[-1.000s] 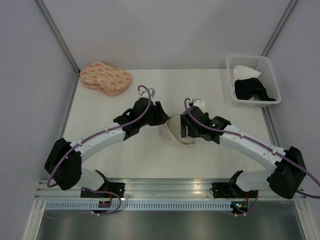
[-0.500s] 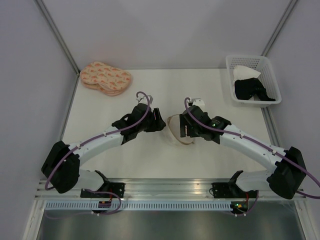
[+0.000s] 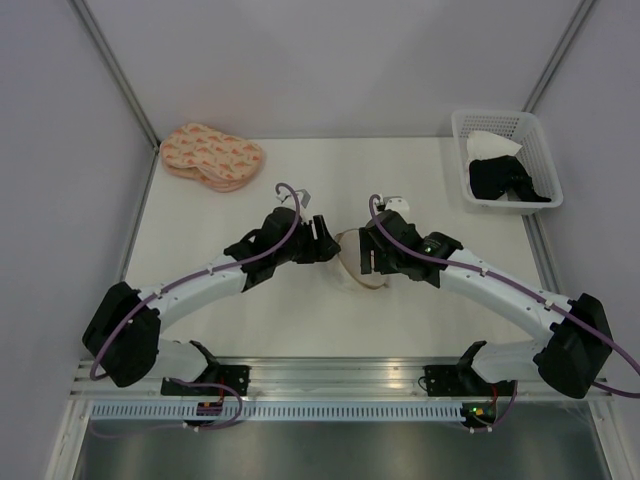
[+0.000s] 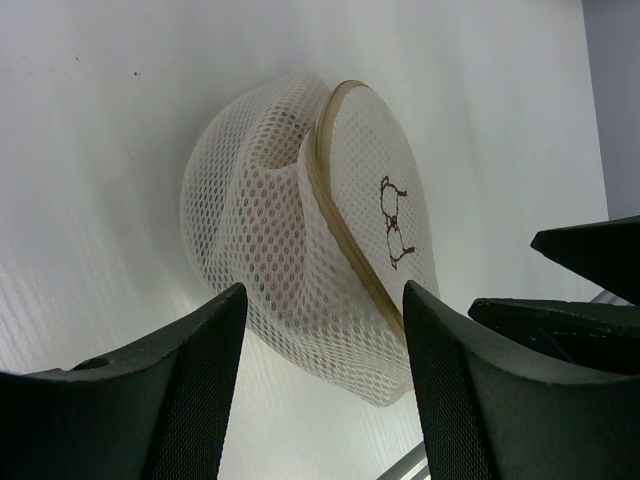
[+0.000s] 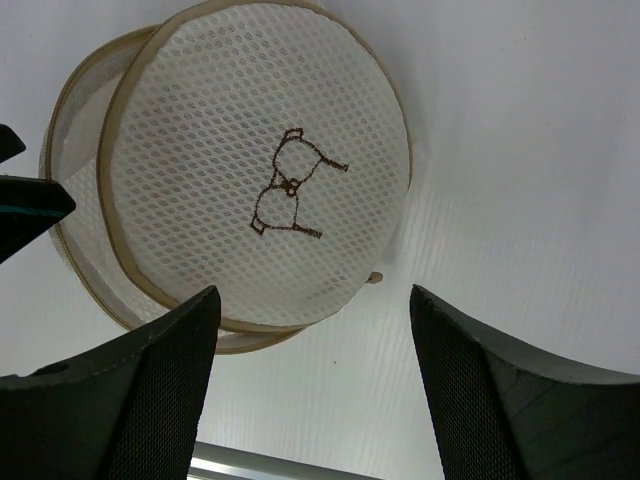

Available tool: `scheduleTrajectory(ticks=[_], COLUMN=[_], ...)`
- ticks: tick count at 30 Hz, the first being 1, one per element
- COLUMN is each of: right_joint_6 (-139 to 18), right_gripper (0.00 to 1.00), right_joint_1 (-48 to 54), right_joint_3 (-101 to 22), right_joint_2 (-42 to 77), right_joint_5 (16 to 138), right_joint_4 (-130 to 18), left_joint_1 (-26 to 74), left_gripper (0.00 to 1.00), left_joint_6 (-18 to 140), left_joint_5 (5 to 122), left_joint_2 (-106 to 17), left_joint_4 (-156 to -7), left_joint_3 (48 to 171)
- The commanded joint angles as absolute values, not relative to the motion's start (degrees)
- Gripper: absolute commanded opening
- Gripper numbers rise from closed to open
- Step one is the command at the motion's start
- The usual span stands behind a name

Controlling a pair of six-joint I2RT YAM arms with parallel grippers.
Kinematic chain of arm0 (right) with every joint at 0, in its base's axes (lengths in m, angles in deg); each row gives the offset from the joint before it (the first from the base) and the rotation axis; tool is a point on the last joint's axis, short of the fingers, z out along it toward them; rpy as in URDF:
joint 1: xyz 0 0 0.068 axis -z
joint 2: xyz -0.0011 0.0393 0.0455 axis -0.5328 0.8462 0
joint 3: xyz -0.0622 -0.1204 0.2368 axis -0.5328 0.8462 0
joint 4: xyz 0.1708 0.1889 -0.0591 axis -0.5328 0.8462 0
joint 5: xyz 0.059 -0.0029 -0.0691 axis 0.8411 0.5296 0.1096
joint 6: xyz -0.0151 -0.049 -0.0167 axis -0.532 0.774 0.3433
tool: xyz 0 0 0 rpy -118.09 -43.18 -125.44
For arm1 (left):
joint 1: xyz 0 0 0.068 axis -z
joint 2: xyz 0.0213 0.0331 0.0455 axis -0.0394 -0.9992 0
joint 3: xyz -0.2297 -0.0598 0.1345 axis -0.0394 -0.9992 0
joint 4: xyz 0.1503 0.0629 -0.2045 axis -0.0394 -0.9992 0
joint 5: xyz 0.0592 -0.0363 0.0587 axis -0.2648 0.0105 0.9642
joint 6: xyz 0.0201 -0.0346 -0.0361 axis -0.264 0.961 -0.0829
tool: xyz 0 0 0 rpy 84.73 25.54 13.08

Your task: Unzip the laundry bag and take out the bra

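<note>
A small white mesh laundry bag (image 3: 348, 268) lies near the middle of the desk (image 3: 200, 230), between two robot arms. It rests tilted, its round cream face with a dark line drawing turned upward. The left hand (image 3: 322, 240) is open, its fingers standing apart on either side of the bag and gripping nothing. The right hand (image 3: 370, 258) hangs over the drawn face, spread wide and empty. Peach pads (image 3: 210, 155) sit far left; a white basket (image 3: 510, 206) holding a black garment (image 3: 505, 180) sits far right.
</note>
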State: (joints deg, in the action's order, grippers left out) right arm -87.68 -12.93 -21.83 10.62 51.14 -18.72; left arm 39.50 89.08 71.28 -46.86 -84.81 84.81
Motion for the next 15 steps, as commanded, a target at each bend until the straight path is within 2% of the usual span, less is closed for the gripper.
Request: scheduleTrajectory(ticks=[1,4,6,7,8,9,10,11,15], right_joint_6=[-86.9,-86.8,-86.8,-86.8,-86.7,-86.7,-86.5,-86.4,-85.5], right_gripper=[0.81,0.81,0.79,0.79,0.78,0.77,0.76,0.73,0.69], right_joint_1=[-12.6,-12.5,-12.4,-12.4,-12.3,-12.3,-12.2,-12.2,-12.2], right_joint_3=[-22.7,-22.5,-22.4,-22.4,-22.4,-22.4,-22.3,-22.3,-21.8], right_joint_2=[10.0,9.9,9.9,10.0,9.9,10.0,10.0,10.0,10.5], right_joint_5=[51.0,50.9,51.1,51.0,51.2,51.3,51.5,52.4,57.5], right_joint_4=[-19.5,-19.5,-19.6,-19.7,-19.7,-19.7,-20.0,-20.1,-22.8], left_joint_1=[39.9,40.5,40.8,41.0,41.2,41.2,41.2,41.2,41.2], left_gripper=[0.69,0.67,0.61,0.54,0.36,0.25,0.09,0.03,0.02], left_joint_6=[88.4,88.2,87.7,87.4,87.3,87.4,87.6,87.9,88.6], left_joint_5=[69.0,69.0,69.8,70.4,70.9,71.2,71.4,71.5,71.5], left_joint_2=[-49.3,-51.1,-51.9,-52.3,-52.3,-52.2,-52.2,-51.6,-50.3], left_joint_4=[-82.9,-84.5,-86.1,-86.6,-86.9,-87.2,-87.2,-87.2,-86.3], left_joint_3=[87.4,88.4,89.4,89.7,89.8,89.6,89.4,88.9,87.5])
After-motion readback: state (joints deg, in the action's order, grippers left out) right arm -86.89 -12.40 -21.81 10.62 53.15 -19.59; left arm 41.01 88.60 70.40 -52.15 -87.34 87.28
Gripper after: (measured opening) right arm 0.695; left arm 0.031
